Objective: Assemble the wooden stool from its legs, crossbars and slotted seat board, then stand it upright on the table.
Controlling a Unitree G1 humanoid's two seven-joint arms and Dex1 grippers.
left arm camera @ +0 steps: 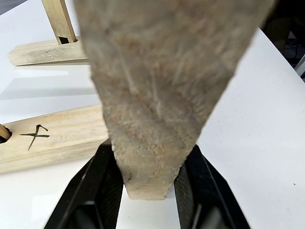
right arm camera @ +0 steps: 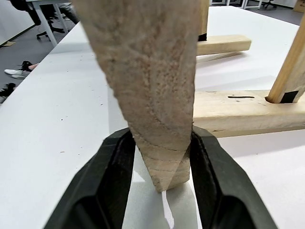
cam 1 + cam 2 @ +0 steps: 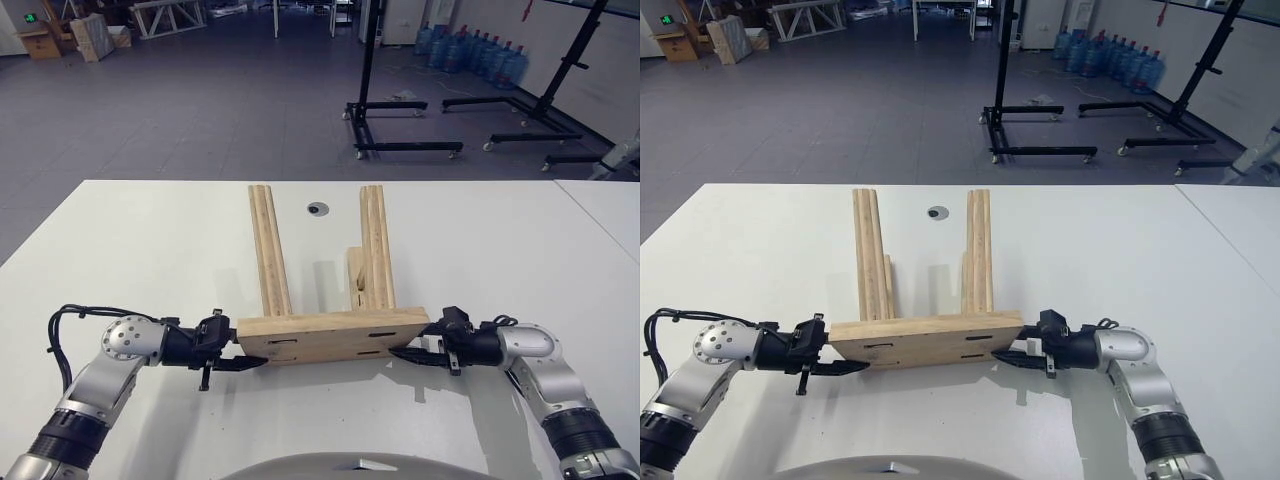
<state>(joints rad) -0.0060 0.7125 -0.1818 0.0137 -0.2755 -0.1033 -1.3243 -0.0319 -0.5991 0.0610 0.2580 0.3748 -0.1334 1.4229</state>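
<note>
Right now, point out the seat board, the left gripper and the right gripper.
seat board (image 3: 335,335), left eye view, its slotted face.
left gripper (image 3: 250,359), left eye view, between its fingertips.
right gripper (image 3: 400,352), left eye view, between its fingertips.

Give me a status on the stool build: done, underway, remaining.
Done: the legs sit in the seat board, so the stool looks assembled. In hand: the left gripper and right gripper each have jaws closed on one end of the board, with the stool lying on its side on the table. Left: stand it upright on its legs and release.
</note>
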